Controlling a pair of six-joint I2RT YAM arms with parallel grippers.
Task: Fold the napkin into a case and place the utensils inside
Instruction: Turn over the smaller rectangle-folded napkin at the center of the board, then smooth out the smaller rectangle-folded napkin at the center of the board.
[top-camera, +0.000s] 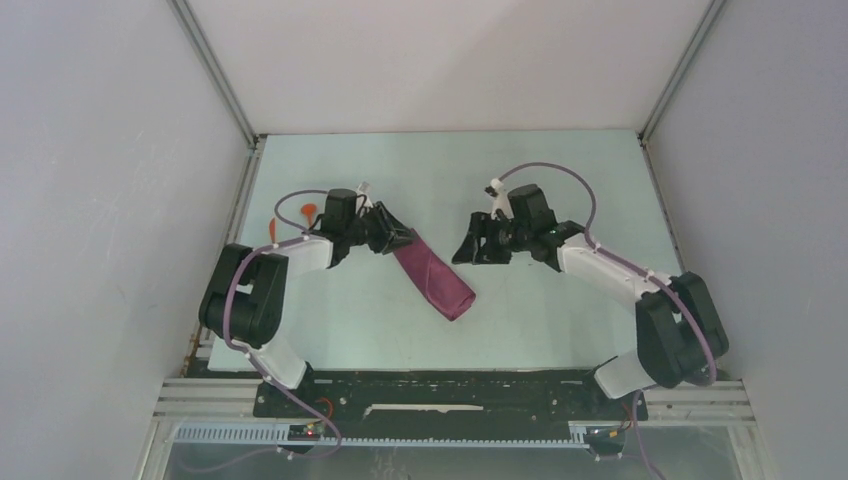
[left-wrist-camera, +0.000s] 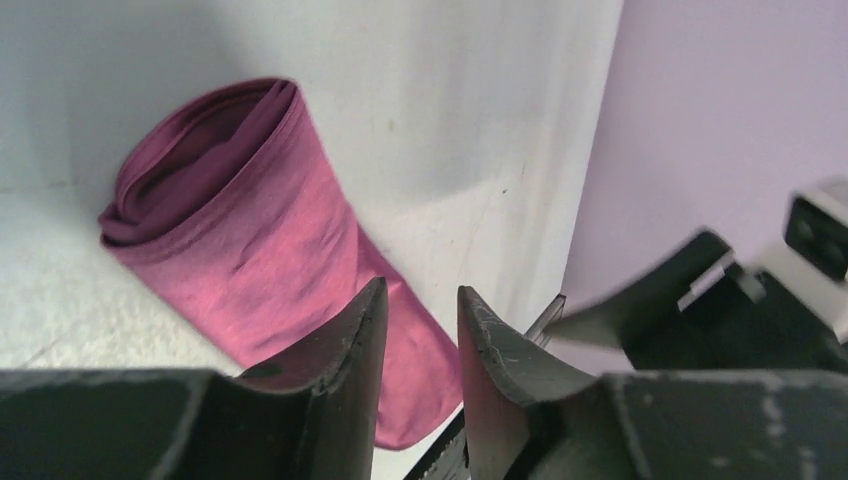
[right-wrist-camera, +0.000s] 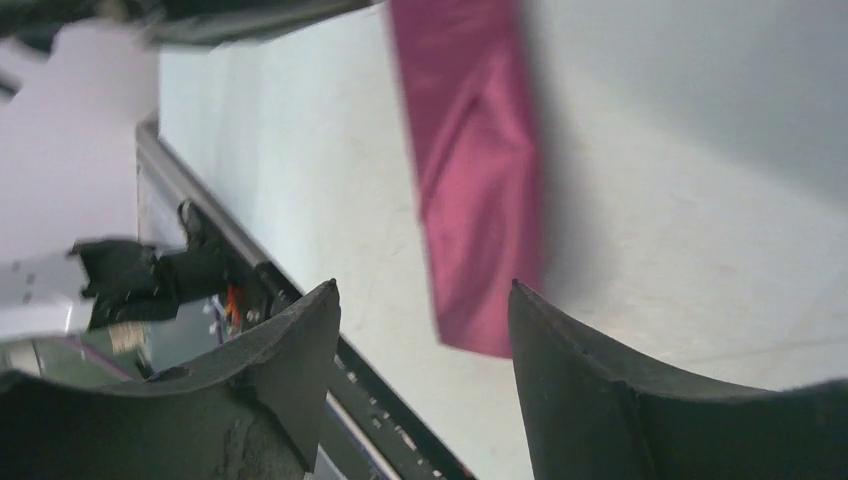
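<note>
Left claw (left-wrist-camera: 422, 296) narrowly parted, right claw (right-wrist-camera: 424, 292) spread wide

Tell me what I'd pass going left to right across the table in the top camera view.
utensils → left gripper → napkin → right gripper

Gap between case (top-camera: 434, 272) and right claw (top-camera: 468, 252)

overhead: we're high up, looking down on the case (top-camera: 433, 272), well away
left wrist: we're close, looking along it
right wrist: low beside it, blurry
shared: the case
</note>
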